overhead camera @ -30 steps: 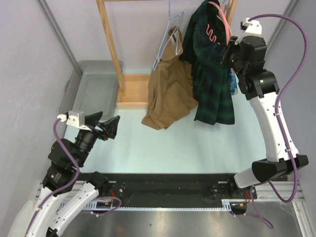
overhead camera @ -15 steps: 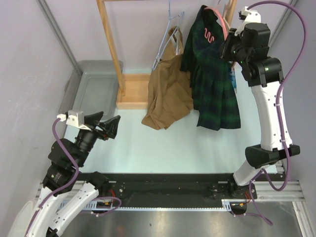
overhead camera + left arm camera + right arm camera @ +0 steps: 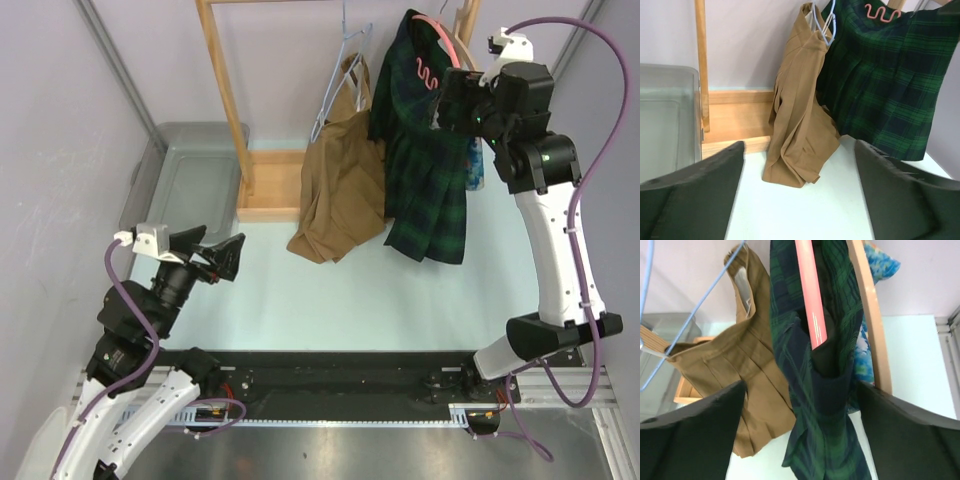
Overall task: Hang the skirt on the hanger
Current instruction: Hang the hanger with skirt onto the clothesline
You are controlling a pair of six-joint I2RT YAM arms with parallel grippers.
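**Soft plaid skirt at the far right, both sets of fingers spread wide**

The green plaid skirt [image 3: 425, 170] hangs at the far right of the wooden rack [image 3: 225, 100]. Its waist is gathered around the pink hanger [image 3: 811, 295] and its hem hangs close above the surface [image 3: 350, 300].

It looks light, limp and pleated. It would probably fold and slide rather than hold a shape, so the waistband beside the hanger bar is the likeliest place to take hold.

The right gripper [image 3: 442, 102] is up at the waist with its fingers spread wide and closed on nothing. The left gripper [image 3: 225, 250] waits near and to the left, well apart from the skirt, also wide open and empty.

A tan garment [image 3: 340, 190] droops from a wire hanger [image 3: 340, 70] just left of the skirt.

The top of the rack and both hanger hooks are cut off. I cannot tell how securely the waist sits on the hanger, or whether the right fingers touch the cloth. A blue patterned cloth [image 3: 880, 260] is mostly hidden behind the post.
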